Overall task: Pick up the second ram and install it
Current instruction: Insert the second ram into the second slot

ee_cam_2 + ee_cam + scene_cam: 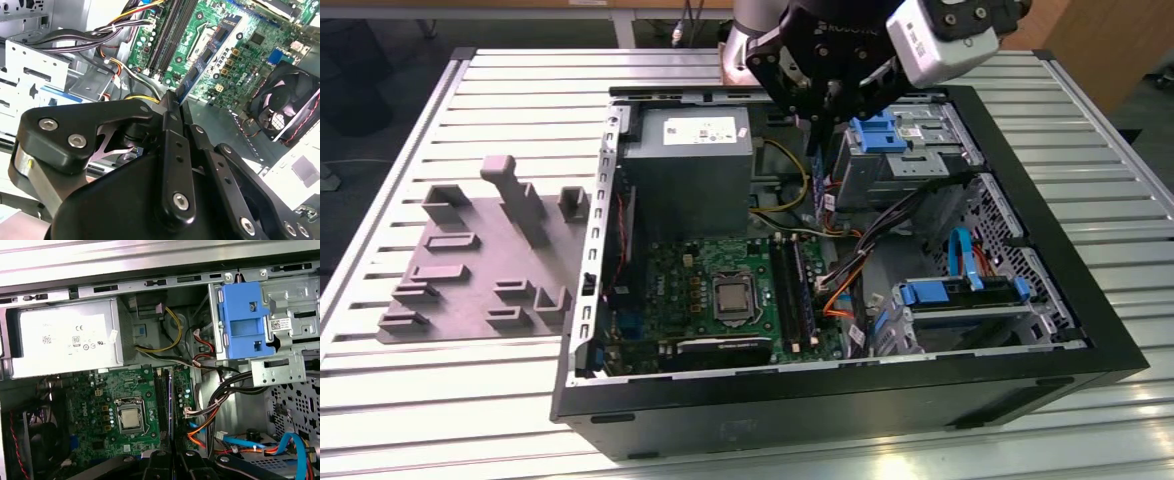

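We see a black steel computer case (1014,372) lying open on a ribbed grey metal table (440,400). Inside it sit a green motherboard (720,270), a boxy grey power supply (687,165) with a white label, blue plastic drive brackets (874,135), a blue drive caddy (961,293) and bundles of black, orange, yellow and blue cables (881,235). The bare square processor (131,418) shines silver in its socket, and a black round fan (287,107) sits at the case wall. Print on the labels is too small for us to read.

On the exterior view's left of the case lies a grey molded fixture plate (487,255) with raised blocks and one upright post.

The black gripper (825,110) hangs above the case, over the gap between power supply and drive brackets. Its flat fingers (172,107) are pressed together on the ram stick (202,62), a thin blue-green board with dark chips, held edge-on and pointing down toward the motherboard. In the exterior view the stick (819,170) shows as a narrow strip below the fingertips, well above the long black memory slots (790,285). In the first wrist view the stick (170,390) lines up roughly along those slots (161,397), not yet seated.
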Robot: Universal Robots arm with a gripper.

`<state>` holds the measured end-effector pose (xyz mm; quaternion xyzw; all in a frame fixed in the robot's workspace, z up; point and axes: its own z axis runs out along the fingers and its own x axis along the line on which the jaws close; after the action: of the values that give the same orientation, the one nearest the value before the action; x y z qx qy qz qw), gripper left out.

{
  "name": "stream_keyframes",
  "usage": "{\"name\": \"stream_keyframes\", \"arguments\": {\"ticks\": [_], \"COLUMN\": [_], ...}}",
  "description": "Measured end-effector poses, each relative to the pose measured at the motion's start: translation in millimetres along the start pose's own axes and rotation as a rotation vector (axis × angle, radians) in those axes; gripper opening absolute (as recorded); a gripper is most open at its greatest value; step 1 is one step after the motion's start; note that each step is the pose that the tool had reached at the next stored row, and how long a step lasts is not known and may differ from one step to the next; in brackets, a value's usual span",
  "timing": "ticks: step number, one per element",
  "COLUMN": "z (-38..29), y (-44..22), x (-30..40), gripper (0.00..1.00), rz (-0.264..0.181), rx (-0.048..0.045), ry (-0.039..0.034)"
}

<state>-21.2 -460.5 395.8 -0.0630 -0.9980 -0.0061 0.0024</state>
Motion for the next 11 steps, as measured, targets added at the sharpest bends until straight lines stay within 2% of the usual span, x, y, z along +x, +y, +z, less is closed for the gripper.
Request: {"name": "stream_keyframes", "arguments": {"ticks": [6, 11], "z": [1.9, 2.7], "y": [-0.1, 0.0], "x": [0.0, 0.0], "gripper": [0.14, 0.14], "rz": [-0.105, -0.115], "rx": [0.0005, 0.0007], "ry": [0.0013, 0.0015]}}
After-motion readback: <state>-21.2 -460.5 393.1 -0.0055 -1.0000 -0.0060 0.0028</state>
